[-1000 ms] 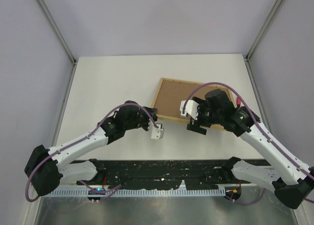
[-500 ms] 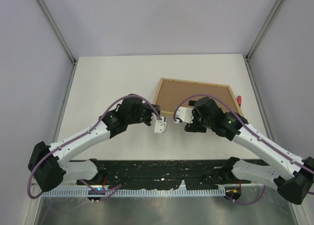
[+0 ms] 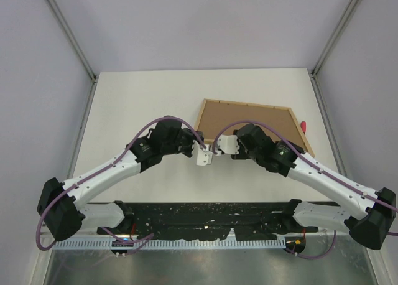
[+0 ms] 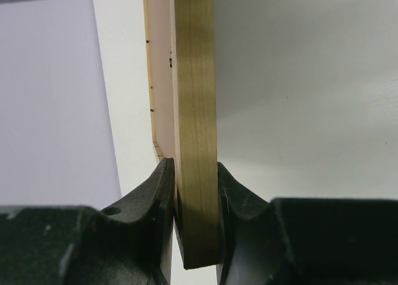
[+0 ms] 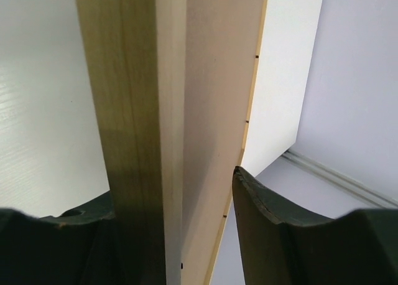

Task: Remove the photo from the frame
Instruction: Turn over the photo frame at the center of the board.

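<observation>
The frame is held with its near edge up off the white table and its brown fibreboard back up. The photo is hidden. My left gripper is at the frame's near-left corner. In the left wrist view it is shut on the frame's light wood edge strip, with both fingers pressed to it. My right gripper is just to the right, on the same near edge. In the right wrist view it is open around the frame's edge. Its right finger stands a little apart from the back face.
A small red-handled screwdriver lies on the table just past the frame's right edge. Grey walls with metal posts close in the table on the left, the right and the far side.
The right gripper has moved in to the frame's near-left corner. The left one was already closed on the edge. The right one slid left to that edge.
</observation>
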Controlling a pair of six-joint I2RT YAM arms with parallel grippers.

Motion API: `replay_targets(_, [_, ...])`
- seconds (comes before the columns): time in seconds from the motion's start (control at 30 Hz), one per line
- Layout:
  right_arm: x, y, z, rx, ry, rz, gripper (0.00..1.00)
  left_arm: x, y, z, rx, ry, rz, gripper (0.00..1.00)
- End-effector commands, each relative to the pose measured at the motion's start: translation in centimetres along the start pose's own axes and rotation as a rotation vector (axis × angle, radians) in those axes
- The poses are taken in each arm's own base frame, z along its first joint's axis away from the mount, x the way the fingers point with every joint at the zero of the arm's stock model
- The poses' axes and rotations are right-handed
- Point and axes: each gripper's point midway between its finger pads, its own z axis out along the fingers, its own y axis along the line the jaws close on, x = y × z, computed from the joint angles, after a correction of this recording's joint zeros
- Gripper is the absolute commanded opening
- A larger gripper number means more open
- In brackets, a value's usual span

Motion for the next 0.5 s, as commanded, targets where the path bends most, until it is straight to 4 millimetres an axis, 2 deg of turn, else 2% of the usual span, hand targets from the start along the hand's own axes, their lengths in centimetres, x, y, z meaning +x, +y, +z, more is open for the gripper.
replay_targets(0.0, [-0.8, -2.1, -0.6, 0.070, 0.006, 0.021, 0.15, -0.6, 0.7, -0.7, -0.010, -0.007, -0.087, 0.09])
replay_targets(0.03, [-0.9, -2.5, -0.9, 0.073, 0.008, 0.023, 0.08, -0.5, 0.7, -0.8, -0.012, 0.001, -0.086, 0.18])
replay_targets(0.07, [-1.0, -2.5, -0.8, 0.067, 0.012, 0.030, 0.08, -0.4, 1.0, -1.0, -0.021, 0.012, -0.084, 0.29])
replay_targets(0.13, [-1.5, -3.2, -1.2, 0.065, 0.010, 0.046, 0.08, 0.1, 1.9, -1.8, -0.041, 0.047, -0.084, 0.62])
replay_targets(0.17, [-1.7, -3.3, -1.3, 0.057, 0.004, 0.051, 0.08, 0.6, 2.2, -2.4, -0.049, 0.077, -0.091, 0.84])
replay_targets(0.2, [-2.1, -3.4, -1.3, 0.047, 0.001, 0.059, 0.08, 1.1, 2.9, -3.2, -0.061, 0.110, -0.103, 0.99])
replay_targets(0.3, [-3.4, -3.9, -1.3, 0.024, -0.023, 0.095, 0.08, 3.4, 4.5, -7.0, -0.076, 0.233, -0.208, 1.00])
replay_targets(0.43, [-5.6, -5.4, -1.4, 0.006, -0.056, 0.156, 0.08, 6.1, 5.8, -13.5, -0.133, 0.348, -0.348, 1.00])
replay_targets(0.47, [-6.7, -6.5, -1.5, 0.011, -0.078, 0.176, 0.08, 6.6, 6.0, -15.3, -0.156, 0.368, -0.365, 1.00])
